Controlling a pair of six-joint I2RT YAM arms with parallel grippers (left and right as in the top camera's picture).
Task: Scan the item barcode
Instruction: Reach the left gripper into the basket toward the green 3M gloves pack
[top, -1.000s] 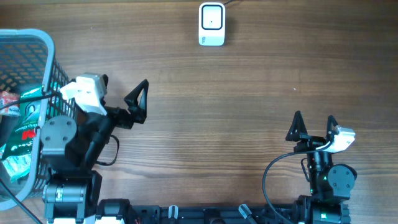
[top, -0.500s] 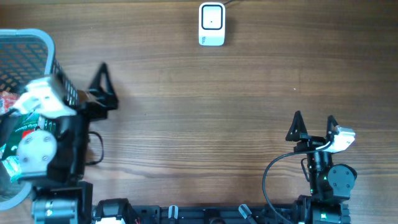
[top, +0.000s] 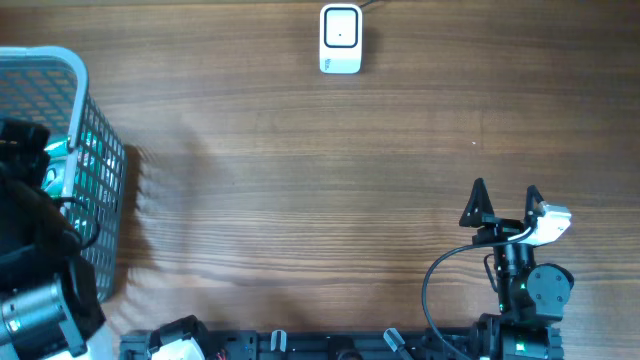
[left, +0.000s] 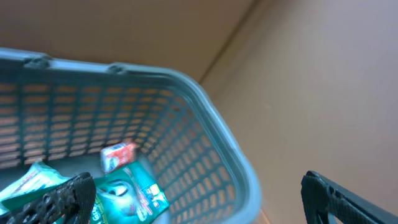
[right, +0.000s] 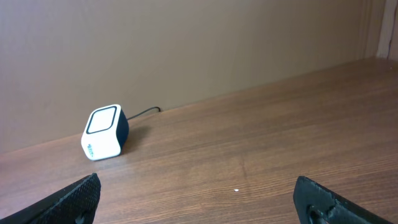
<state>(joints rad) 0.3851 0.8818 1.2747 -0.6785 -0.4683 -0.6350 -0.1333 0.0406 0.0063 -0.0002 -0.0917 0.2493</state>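
- the left arm (top: 30, 230), blurred in the overhead view, hangs over the basket (top: 100, 165) at the left edge of the tabletop (top: 320, 200). its jaws stand wide open and hold nothing, with the basket's rim showing between their tips in the wrist view.
- the goods lie on the basket's floor: a green packet (left: 134, 194), a small red-and-white packet (left: 118, 154) just beyond it, and a pale wrapper (left: 31, 180) off to one side. we cannot tell which is the chosen item, and no barcode is visible to us.
- the scanner (top: 340, 38) sits at the far edge of the tabletop, its cable trailing behind, well apart from the basket.
- the right arm (top: 520, 275) waits at the near right. its jaws are also spread wide and empty, pointed across bare wood toward the scanner.
- we judge the step in hand to be the reach for an item. nothing has been lifted or shown to the scanner.
- next, as we read it, the left jaws need to drop past the rim and centre over one packet, the green one being nearest, then close on it.
- the packets look soft and lie close together near the mesh wall, so a grip could slip or catch a neighbour.
- the item must then be carried to the scanner with its barcode turned to the scanner's face.
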